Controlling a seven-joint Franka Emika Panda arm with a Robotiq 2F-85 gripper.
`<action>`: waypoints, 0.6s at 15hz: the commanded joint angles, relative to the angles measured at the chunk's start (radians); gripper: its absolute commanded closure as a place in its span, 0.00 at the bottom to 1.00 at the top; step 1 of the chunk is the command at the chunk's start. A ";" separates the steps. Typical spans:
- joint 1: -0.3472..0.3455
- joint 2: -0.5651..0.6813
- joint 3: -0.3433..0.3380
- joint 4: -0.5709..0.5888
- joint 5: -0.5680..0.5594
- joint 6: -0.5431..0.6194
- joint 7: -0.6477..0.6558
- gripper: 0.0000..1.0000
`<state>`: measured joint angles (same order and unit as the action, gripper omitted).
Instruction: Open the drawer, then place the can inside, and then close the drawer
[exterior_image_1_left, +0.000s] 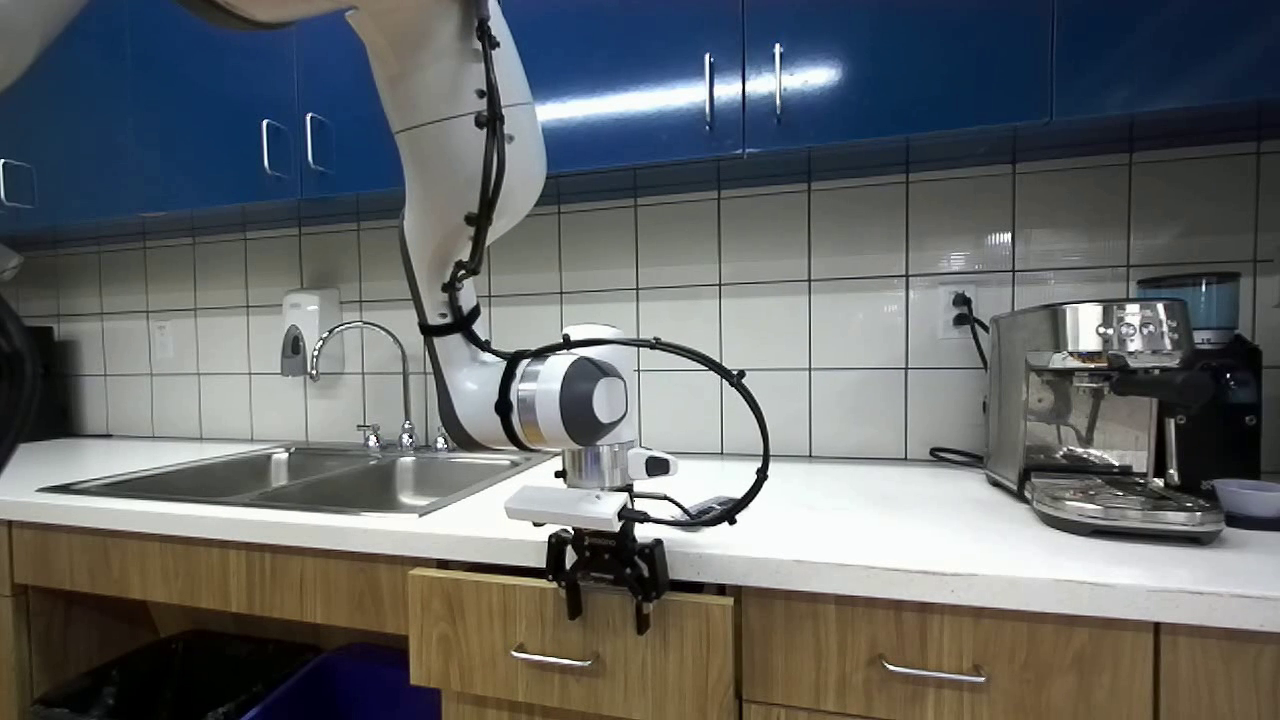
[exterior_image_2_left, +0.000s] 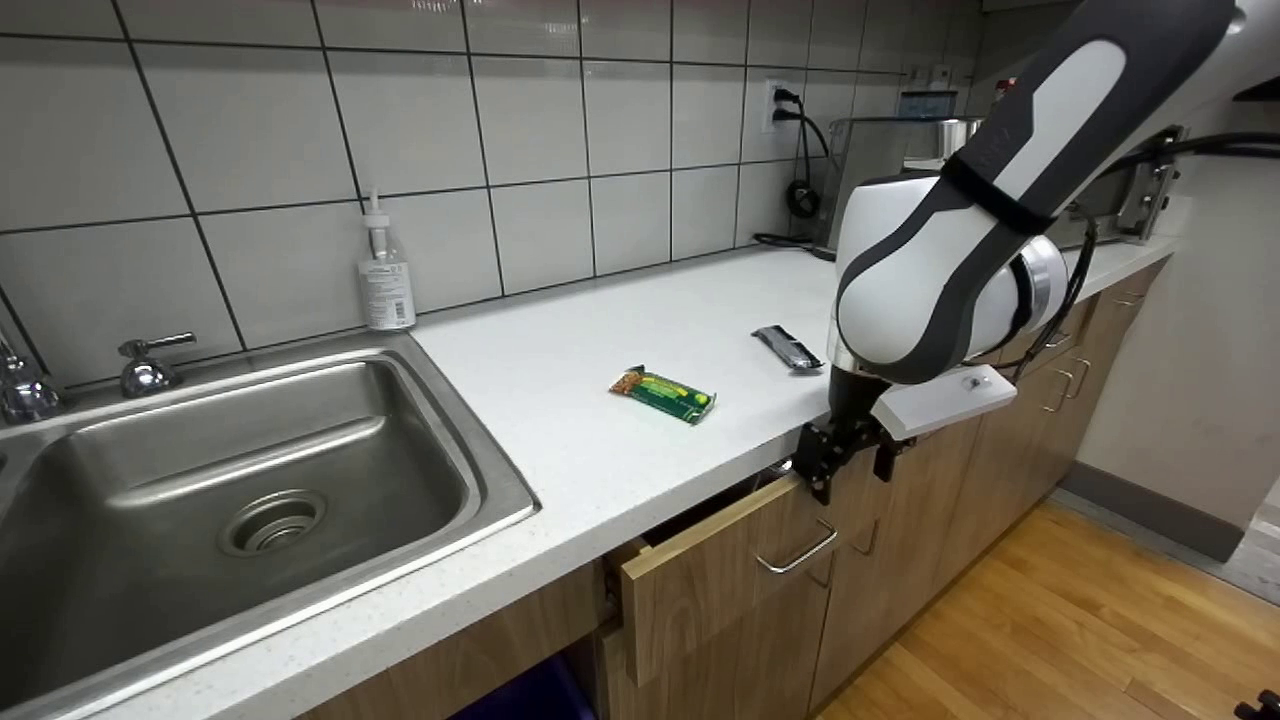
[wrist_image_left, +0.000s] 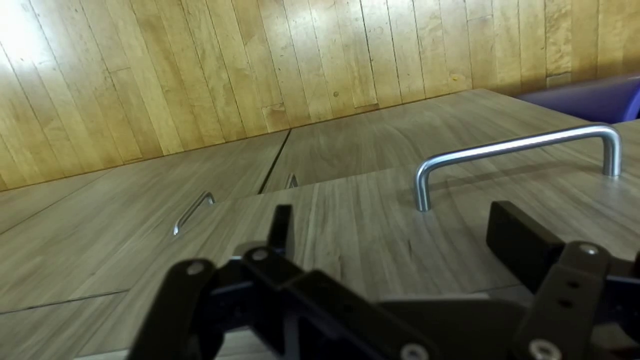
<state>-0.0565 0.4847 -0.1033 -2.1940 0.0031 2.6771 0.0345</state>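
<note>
Nearest to the wrist camera is the gripper (wrist_image_left: 400, 232); its two black fingers (wrist_image_left: 520, 245) are spread well apart, and through the gap between them one sees the wooden front of the drawer (wrist_image_left: 360, 225); the silver handle (wrist_image_left: 515, 146) of this drawer lies a little beyond the fingers; farther away come the wooden floor (wrist_image_left: 215, 75) and, at the side, a purple bin (wrist_image_left: 590, 100). In both exterior views the drawer is partly open, below the edge of the white worktop (exterior_image_2_left: 560, 330); the gripper points downward at the upper edge of the drawer front; whether it touches the wood, I cannot tell; in an exterior view a small shiny piece (exterior_image_2_left: 783, 467) shows in the dark opening of the drawer, just beside the gripper; it is too small to tell whether this is the can. On the worktop lie a green packet (exterior_image_2_left: 665, 395) and a grey packet (exterior_image_2_left: 788, 348), near each other but apart; a soap bottle (exterior_image_2_left: 387, 290) stands upright behind the corner of the sink (exterior_image_2_left: 505, 490); on the same worktop stands a coffee machine (exterior_image_1_left: 1080, 430), well apart from the gripper.
</note>
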 joint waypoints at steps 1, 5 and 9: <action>-0.014 -0.035 0.035 -0.022 0.024 0.005 -0.014 0.00; -0.007 -0.088 0.059 -0.081 0.034 0.009 -0.013 0.00; 0.004 -0.173 0.070 -0.166 0.040 0.004 -0.005 0.00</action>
<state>-0.0516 0.4139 -0.0476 -2.2672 0.0230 2.6803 0.0346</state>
